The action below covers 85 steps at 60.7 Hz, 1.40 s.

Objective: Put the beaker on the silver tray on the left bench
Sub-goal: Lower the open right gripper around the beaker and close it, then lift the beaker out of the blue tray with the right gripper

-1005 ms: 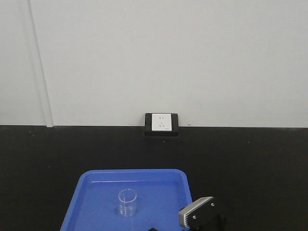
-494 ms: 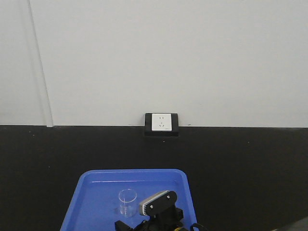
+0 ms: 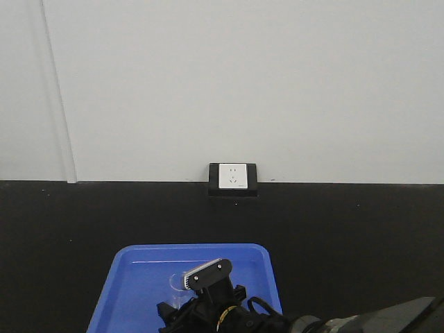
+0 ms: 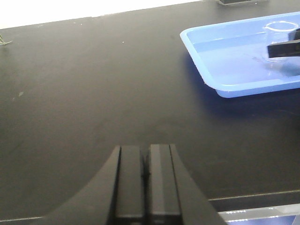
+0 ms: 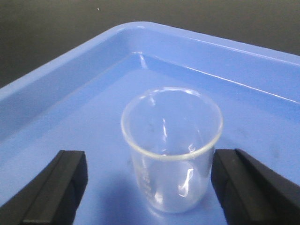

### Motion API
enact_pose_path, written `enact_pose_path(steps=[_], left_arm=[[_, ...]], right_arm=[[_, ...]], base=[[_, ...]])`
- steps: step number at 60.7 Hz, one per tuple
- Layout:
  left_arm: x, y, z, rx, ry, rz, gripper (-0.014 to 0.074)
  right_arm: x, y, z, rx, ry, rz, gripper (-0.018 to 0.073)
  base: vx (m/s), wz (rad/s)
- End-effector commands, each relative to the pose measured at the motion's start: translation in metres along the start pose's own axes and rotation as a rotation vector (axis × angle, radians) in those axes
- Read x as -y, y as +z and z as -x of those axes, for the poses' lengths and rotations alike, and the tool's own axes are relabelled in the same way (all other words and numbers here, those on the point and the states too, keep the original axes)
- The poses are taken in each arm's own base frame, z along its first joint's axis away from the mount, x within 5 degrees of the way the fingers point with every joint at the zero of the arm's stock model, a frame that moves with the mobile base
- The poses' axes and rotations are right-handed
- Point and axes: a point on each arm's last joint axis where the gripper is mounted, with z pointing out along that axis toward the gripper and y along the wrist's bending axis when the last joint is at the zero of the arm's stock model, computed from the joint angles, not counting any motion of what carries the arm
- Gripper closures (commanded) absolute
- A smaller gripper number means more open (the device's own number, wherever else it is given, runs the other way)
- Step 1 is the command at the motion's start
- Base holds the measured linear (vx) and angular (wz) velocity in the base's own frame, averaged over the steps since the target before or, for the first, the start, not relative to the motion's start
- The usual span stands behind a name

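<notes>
The beaker (image 5: 171, 150) stands upright in the blue tray (image 5: 61, 79), toward the middle of its floor, and it has not shifted over the last second. What has changed is the right gripper (image 5: 152, 187). A second ago it sat at the tray's right edge, well clear of the glass. Half a second ago it was just right of the glass. Now it has come in around it, so the front view shows little more than a sliver of the rim behind the arm's wrist housing (image 3: 206, 274).

In the right wrist view the jaws are spread apart, with one black finger on each side of the beaker. There is a plain gap on the left. The right finger lies very close to the glass wall, and whether it touches cannot be told. The beaker rests on the tray floor.

The left gripper (image 4: 145, 154) hangs over bare countertop (image 4: 84, 93) well to the left of the tray, its fingers pressed together with nothing between them.

The countertop is matte black with a few pale specks. It runs back to a plain white wall (image 3: 243, 83). A white socket (image 3: 232, 177) in a black housing sits where countertop and wall meet, behind the tray. A vertical seam runs down the wall on the left.
</notes>
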Motion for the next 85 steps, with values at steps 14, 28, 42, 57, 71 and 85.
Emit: enact_pose_path(steps=[14,28,42,57,71,85], left_arm=[[0.001,0.002,0.001,0.063,-0.002,-0.007,0.0595],[0.001,0.002,0.001,0.063,-0.002,-0.007,0.0595],[0.001,0.002,0.001,0.063,-0.002,-0.007,0.0595],[0.001,0.002,0.001,0.063,-0.002,-0.007,0.0595],[0.001,0.002,0.001,0.063,-0.002,-0.007,0.0595],[0.001,0.002,0.001,0.063,-0.002,-0.007,0.0595]], right_arm=[[-0.001,0.009,0.046,0.169,0.001,0.012,0.0052],[0.003,0.015,0.049,0.156,0.059,-0.028,0.0237],[0.002,0.006,0.059,0.095,0.054,-0.044,0.0578],[-0.003,-0.04,0.099,-0.035,0.036,-0.092,0.0575],[-0.013,-0.127,0.131,-0.09,-0.072,-0.115,0.0575],[-0.022,-0.217,0.118,-0.048,-0.079,-0.111,0.0575]], base=[[0.0,0.0],[0.0,0.0],[0.0,0.0],[0.0,0.0],[0.0,0.0],[0.0,0.0]])
